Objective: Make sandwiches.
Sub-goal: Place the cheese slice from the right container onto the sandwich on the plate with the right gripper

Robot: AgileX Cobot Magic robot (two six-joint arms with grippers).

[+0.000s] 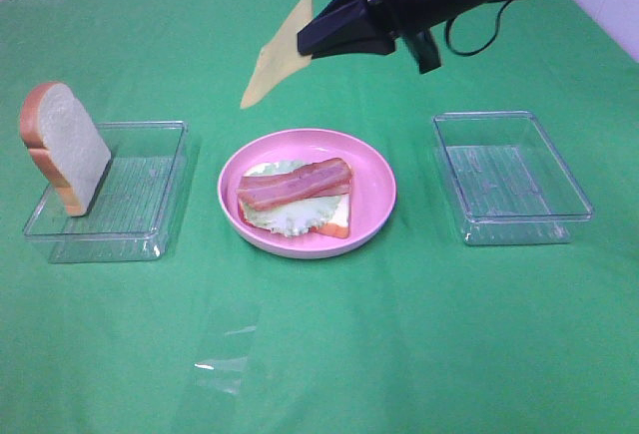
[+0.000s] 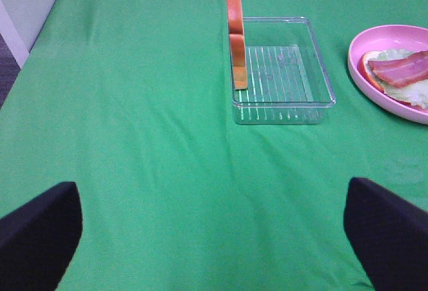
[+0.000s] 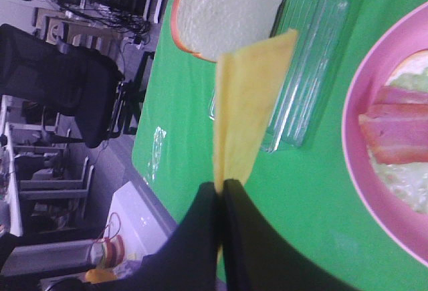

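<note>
At the upper middle of the high view, the right gripper (image 1: 312, 43) hangs above the green cloth (image 1: 319, 354). Its jaws are pinched tight on one corner of the yellow cheese slice (image 1: 277, 53), which droops down and to the left, clear of everything below.

Centre frame, the pink plate (image 1: 382, 177) carries the half-built sandwich (image 1: 300, 200): a bread slice (image 1: 337, 224) at the bottom, pale lettuce (image 1: 290, 217) on it, and two bacon strips (image 1: 296, 183) across the top. Cheese looks like the next layer.

To place it well, I'd bring the slice over the bacon and lower it until the free edge touches. Then lay it flat across before letting go. A release from height would likely let that floppy sheet flutter off-centre or catch the plate's rim.

At the left, the second bread slice (image 1: 65, 145) stands on edge at the left end of a clear tray (image 1: 150, 190), probably the lid to come. A second clear tray (image 1: 514, 180) sits at the right. The left gripper (image 2: 212, 194), seen in its wrist view, is spread wide, gripping nothing, well apart from the bread's tray.
</note>
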